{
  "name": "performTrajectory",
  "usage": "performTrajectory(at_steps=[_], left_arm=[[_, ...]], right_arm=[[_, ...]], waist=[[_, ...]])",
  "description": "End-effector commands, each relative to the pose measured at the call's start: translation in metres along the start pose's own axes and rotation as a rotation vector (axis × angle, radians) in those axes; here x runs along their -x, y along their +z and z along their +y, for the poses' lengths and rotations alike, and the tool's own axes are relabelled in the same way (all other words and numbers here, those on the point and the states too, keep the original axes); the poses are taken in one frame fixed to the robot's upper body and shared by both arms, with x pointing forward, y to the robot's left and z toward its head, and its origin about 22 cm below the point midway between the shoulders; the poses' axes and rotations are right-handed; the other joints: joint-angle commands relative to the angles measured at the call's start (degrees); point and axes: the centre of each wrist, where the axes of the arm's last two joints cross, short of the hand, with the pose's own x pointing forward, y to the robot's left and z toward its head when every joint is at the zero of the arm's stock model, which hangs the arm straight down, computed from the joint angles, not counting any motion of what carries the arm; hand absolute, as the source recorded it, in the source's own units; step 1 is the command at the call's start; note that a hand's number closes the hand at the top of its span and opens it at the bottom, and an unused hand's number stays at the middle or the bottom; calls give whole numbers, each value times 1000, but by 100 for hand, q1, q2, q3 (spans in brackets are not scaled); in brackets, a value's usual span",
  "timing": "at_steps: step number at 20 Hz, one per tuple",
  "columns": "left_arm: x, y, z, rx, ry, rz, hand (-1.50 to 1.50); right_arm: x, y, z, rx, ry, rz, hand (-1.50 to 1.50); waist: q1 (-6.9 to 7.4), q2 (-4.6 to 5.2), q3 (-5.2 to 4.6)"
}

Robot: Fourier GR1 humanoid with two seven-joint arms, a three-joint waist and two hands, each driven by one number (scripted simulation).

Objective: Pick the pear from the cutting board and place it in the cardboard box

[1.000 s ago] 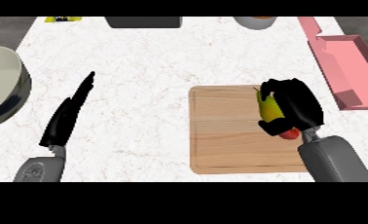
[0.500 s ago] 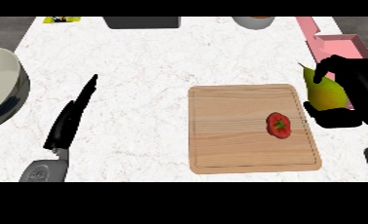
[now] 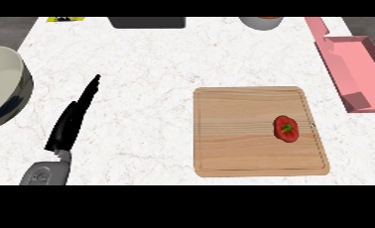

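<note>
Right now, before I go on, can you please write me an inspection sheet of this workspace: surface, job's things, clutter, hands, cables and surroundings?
Surface: white marbled counter, no spill seen.
Job's things: cutting board lies flat at the near right; pear not in view; pink box open at the right edge, partly cut off by the view.
Clutter: red vegetable on the board's right part; pale bowl at the left edge; dark tray, round container and yellow item along the far edge.
Hands: left hand open, fingers straight, at the left over the counter; right hand not in view.
Cables: nothing seen.
Surroundings: dark grey area past the counter's far left corner.
</note>
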Motion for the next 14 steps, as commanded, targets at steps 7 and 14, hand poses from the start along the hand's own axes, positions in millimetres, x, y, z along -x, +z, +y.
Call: performTrajectory(at_steps=[7,14], left_arm=[[1,-10,15,9,-11,7,0],[8,0,-1,24,-15,-13,0]], right_arm=[[64,-40,-8,-12,17,158,150],[123,-50,30,-143,57,227,150]], waist=[[53,17,2],[86,28,4]])
